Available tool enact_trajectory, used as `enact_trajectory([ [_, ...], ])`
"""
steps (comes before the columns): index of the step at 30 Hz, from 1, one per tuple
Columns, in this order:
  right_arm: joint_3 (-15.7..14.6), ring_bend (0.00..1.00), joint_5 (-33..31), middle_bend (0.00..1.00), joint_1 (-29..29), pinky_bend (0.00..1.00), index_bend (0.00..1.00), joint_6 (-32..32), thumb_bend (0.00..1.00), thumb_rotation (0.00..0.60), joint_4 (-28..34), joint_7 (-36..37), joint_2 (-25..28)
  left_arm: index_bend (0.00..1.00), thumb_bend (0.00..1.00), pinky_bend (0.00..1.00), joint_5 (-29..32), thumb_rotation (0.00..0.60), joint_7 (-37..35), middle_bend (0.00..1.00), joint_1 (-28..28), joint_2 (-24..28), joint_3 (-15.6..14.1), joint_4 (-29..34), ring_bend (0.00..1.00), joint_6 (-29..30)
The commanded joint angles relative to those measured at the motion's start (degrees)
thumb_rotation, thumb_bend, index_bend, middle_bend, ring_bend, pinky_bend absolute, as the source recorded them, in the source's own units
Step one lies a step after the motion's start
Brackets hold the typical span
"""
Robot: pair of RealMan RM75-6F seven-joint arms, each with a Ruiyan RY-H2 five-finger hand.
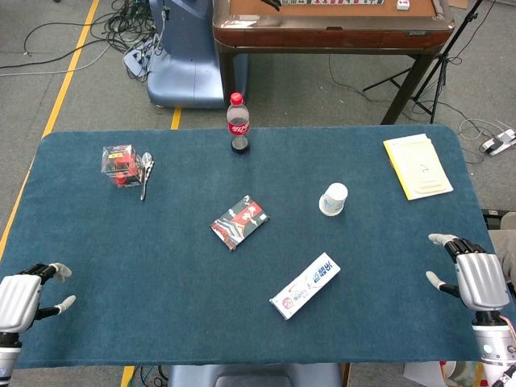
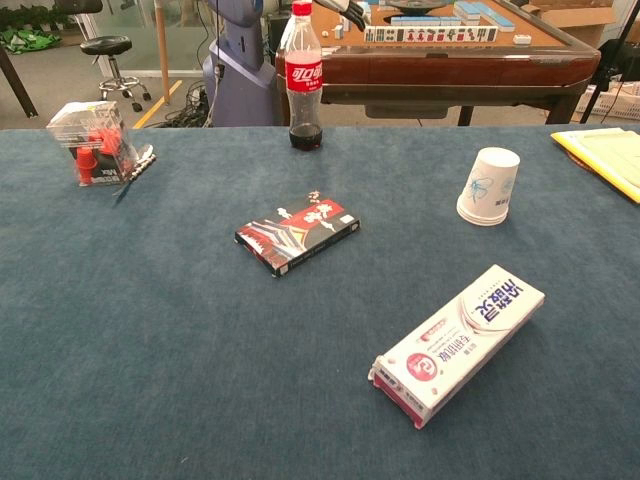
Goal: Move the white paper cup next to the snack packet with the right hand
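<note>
The white paper cup [image 1: 333,199] [image 2: 488,186] stands upside down on the blue table, right of centre. The snack packet [image 1: 239,222] [image 2: 297,233], dark with red and white print, lies flat near the table's middle, well left of the cup. My right hand [image 1: 472,276] hovers over the table's right front edge, fingers apart and holding nothing, far from the cup. At the left front corner my left hand [image 1: 24,297] is also empty with its fingers apart. Neither hand shows in the chest view.
A white toothpaste box [image 1: 305,285] [image 2: 460,341] lies in front of the cup. A cola bottle [image 1: 238,122] [image 2: 304,78] stands at the back centre. A clear box with red items [image 1: 121,164] [image 2: 93,143] sits back left. A yellow notepad [image 1: 417,165] lies back right.
</note>
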State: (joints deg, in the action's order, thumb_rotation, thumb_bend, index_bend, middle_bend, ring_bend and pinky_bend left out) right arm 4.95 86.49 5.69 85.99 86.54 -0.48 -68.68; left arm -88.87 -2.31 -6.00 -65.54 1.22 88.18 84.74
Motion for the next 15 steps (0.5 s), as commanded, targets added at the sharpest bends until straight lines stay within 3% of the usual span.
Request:
enact_trajectory([
  [1, -0.18, 0.38, 0.15, 0.38, 0.13, 0.52, 0.32, -0.33, 0.0, 0.6, 0.05, -0.51, 0.05, 0.47, 0.02, 0.58, 0.77, 0.6, -0.12, 0.53, -0.02, 0.39, 0.26, 0.51, 0.45, -0.03],
  [12, 0.4, 0.38, -0.95, 0.38, 1.28, 0.52, 0.32, -2.22, 0.02, 0.6, 0.22, -0.37, -0.38, 0.47, 0.02, 0.58, 1.77, 0.6, -0.3, 0.53, 0.52, 1.14, -0.08, 0.98, 0.45, -0.36],
  [15, 0.76, 0.36, -1.91, 0.34, 1.75, 0.51, 0.32, -3.23, 0.08, 0.6, 0.45, -0.63, -0.75, 0.47, 0.02, 0.58, 1.58, 0.6, -0.73, 0.53, 0.39, 1.23, -0.17, 0.99, 0.45, -0.6],
])
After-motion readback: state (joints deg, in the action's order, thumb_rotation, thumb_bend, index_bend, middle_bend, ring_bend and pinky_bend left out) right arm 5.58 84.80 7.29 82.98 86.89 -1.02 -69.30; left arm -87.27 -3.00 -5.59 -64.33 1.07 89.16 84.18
